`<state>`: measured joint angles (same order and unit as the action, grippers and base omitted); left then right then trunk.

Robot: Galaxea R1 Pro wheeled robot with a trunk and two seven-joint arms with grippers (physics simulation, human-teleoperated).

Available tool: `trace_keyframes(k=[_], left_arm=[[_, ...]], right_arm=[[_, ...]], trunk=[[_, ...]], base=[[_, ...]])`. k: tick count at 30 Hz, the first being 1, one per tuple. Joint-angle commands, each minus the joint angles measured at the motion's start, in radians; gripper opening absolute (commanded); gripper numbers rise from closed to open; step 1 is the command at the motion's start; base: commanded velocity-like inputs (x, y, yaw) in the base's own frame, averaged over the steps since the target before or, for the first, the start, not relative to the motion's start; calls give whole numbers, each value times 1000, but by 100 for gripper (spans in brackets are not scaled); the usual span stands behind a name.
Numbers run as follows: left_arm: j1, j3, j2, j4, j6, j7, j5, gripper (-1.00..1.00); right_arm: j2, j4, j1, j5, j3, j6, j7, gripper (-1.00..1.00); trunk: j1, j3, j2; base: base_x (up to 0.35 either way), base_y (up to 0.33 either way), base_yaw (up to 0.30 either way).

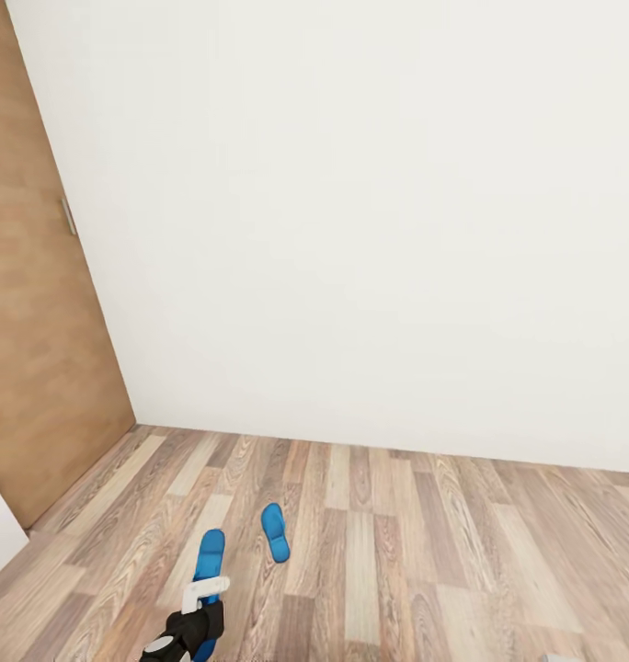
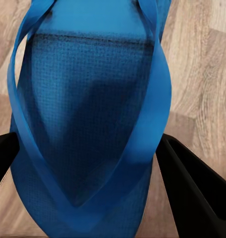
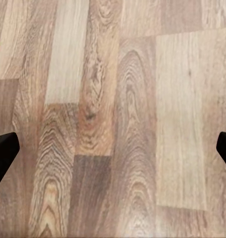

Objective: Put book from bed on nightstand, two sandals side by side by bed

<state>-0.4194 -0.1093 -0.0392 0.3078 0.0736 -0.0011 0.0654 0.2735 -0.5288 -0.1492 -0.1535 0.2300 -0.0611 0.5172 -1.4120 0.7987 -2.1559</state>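
Blue sole fills the space between the left gripper's [image 1: 197, 618] black fingers [image 2: 192, 188] in its wrist view, so they hold one sandal [image 1: 209, 556] up above the wood-plank floor [image 1: 425, 552]. The right gripper's [image 3: 113, 148] fingers are spread wide over bare planks. Farther off, the head view shows the second sandal [image 1: 275, 531], just beside the first, then the white wall [image 1: 370, 221] and a wooden door [image 1: 29, 322].
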Motion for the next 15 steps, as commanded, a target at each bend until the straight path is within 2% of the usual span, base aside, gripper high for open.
trace_keyframes(k=[1,15], left_arm=[[-1,-3,-1,-1,3,0,7,-100],[-1,-2,-1,-2,4,0,7,-100]], right_arm=[[0,0,0,-9,3,-6,6,100],[0,0,0,-9,3,-6,6,100]], trunk=[[0,1,0],[0,1,0]], base=[[0,0,289],[0,0,289]])
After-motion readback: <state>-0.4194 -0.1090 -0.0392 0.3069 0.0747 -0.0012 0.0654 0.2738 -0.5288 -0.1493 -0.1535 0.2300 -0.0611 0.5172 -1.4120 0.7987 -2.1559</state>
